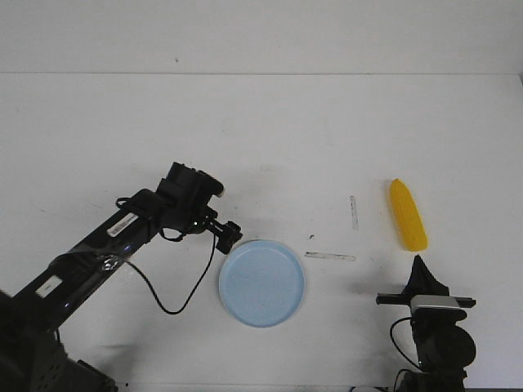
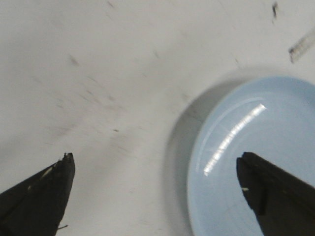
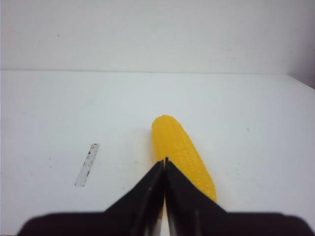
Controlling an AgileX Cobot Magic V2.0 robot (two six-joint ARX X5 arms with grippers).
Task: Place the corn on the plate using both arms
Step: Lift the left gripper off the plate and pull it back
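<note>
Nothing placed yet | corn (image 1: 407,214) lying on surface (image 1: 327,131) right of plate (image 1: 262,282), well apart | right tool (image 1: 419,265) pinched together, nearing corn | left tool (image 1: 228,235) spread apart, hovering at plate's rim | pickup and transfer remaining

— How is the light on my feeds?

— Bright and even. From the front I see the white table (image 1: 270,139) nearly washed out, with only soft, short shadows under the black arms.

— Any glare?

— My left wrist view shows a white streak of reflection on the round, pale-blue plastic plate (image 2: 231,137) and a dark shadow along its rim. That picture is soft and blurred.

— And the right wrist?

— The bright yellow ear of corn (image 3: 179,147) is fairly sharp; the black fingers (image 3: 147,191) in front are out of focus.
</note>
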